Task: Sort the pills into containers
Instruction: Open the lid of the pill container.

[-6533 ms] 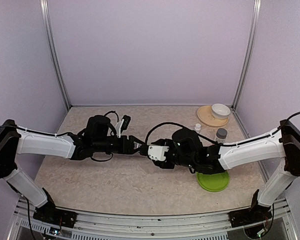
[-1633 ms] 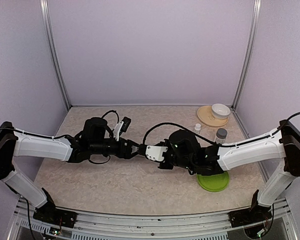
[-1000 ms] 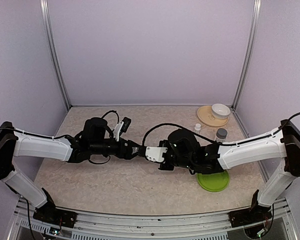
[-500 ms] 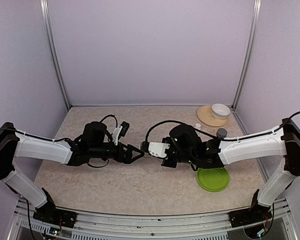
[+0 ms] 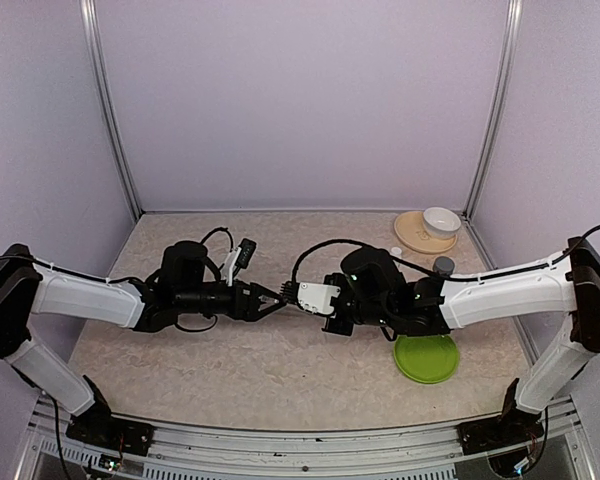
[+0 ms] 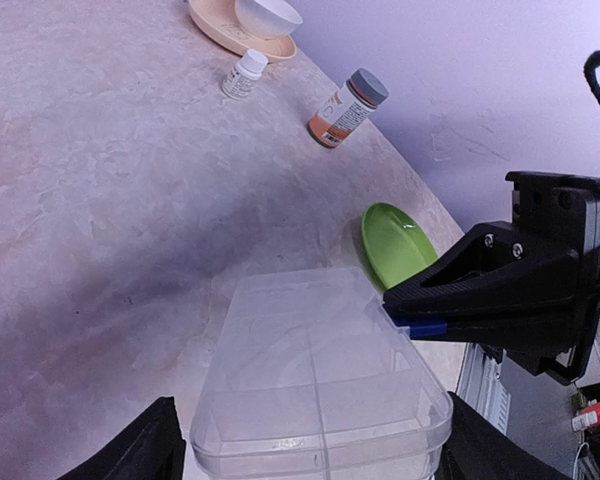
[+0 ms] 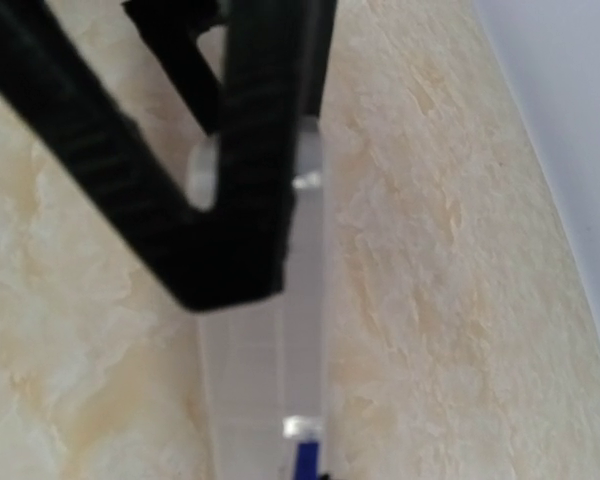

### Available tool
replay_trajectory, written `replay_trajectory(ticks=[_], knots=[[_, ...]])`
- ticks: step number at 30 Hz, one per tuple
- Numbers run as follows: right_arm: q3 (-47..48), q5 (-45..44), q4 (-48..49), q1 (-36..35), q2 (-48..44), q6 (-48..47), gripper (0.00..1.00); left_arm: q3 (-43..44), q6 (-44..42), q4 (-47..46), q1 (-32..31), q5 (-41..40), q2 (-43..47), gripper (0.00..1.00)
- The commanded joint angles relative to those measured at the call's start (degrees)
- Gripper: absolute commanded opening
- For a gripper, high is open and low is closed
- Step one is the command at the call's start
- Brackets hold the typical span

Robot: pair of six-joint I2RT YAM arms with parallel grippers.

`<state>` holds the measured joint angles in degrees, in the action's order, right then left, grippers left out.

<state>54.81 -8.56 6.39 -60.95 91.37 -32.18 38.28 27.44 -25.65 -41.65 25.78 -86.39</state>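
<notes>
Since the sorting needs both arms at one spot, they reach in over the marbled table (image 5: 280, 370) and meet near its middle, wrists almost nose to nose; the job looks to be at its opening stage, with no pill showing in any view.

The left gripper (image 5: 271, 298) has its jaws open around the pill organiser (image 6: 320, 370), one black finger on either long side, not gripping it, though it is, judging by the shadow beneath, lifted clear of the table; they seem meant to steady it while the other arm works on it.

The right gripper (image 5: 293, 295) comes at the far end; one finger (image 6: 480, 285) presses on the rim at a corner, but its partner is hidden, so I cannot tell whether those jaws are closed on the edge.

By the right arm lies a green dish (image 5: 426, 358); in the far right corner a tan plate (image 5: 412, 236) carries a white bowl (image 5: 440, 220), well apart from the work.

Nearer stand an amber bottle (image 6: 346, 108) with a grey cap and a small white bottle (image 6: 244, 75), both capped; pills are presumably inside.

Smallest is the blue pad (image 6: 420, 328) at the right fingertip, touching the rim.
</notes>
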Motion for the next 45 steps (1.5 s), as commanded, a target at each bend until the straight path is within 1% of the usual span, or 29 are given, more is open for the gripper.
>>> replay_trajectory(ticks=[1,5,8,20,29,32,36,42,45], knots=[[1.1,-0.4,0.9,0.3,-1.2,0.5,0.00,0.0,0.8,-2.6,0.3,2.8,-1.2,0.77],[1.4,-1.1,0.8,0.3,-1.1,0.6,0.00,0.4,0.3,-2.0,0.3,3.1,-1.5,0.67],[2.3,-0.2,-0.4,0.4,-1.1,1.1,0.00,0.4,-0.8,-1.3,0.3,3.1,-1.4,0.63],[9.4,15.5,-14.3,4.5,-0.3,5.0,0.00,1.0,-8.6,3.5,-0.5,1.0,0.5,0.62],[14.5,20.4,-21.7,5.9,2.2,5.4,0.00,1.3,-12.4,6.0,-1.1,-1.0,1.3,0.63],[16.0,20.7,-23.8,6.0,3.0,5.2,0.00,1.1,-13.4,6.5,-1.3,-1.7,1.5,0.67],[16.9,20.2,-25.4,6.3,3.3,5.1,0.00,0.4,-13.8,6.0,-1.5,-2.7,2.0,0.76],[17.5,16.1,-25.7,6.9,2.2,5.5,0.00,-0.9,-12.8,5.5,-1.1,-5.4,2.9,0.98],[18.0,14.6,-26.5,7.0,2.0,5.0,0.00,-1.6,-11.7,4.7,-0.4,-5.5,3.6,0.99]])
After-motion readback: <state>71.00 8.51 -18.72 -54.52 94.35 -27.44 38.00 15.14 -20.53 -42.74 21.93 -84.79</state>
